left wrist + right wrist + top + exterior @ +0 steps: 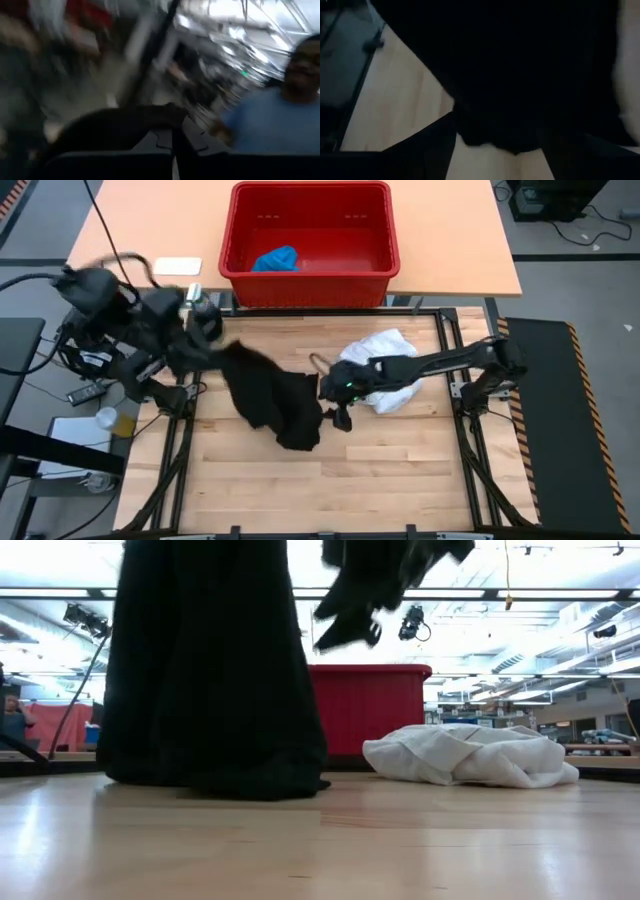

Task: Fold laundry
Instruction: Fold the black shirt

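My left hand (pixel 205 320) is clamped on a corner of the black garment (pixel 270 405), lifted high so it hangs with its hem pooled on the surface (pixel 400 470). Moving right, my right hand (pixel 338 398) hovers at the garment's far edge, fingers apart, gripping nothing. The white garment (pixel 385 365) lies crumpled just beyond. The blue one (pixel 276 259) waits in the red basket (pixel 310 280).

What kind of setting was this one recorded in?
Probably a robotics lab or workshop: ceiling strip lights over an open hall, a wooden table in a metal frame, cables and equipment beside it, and a person watching nearby.
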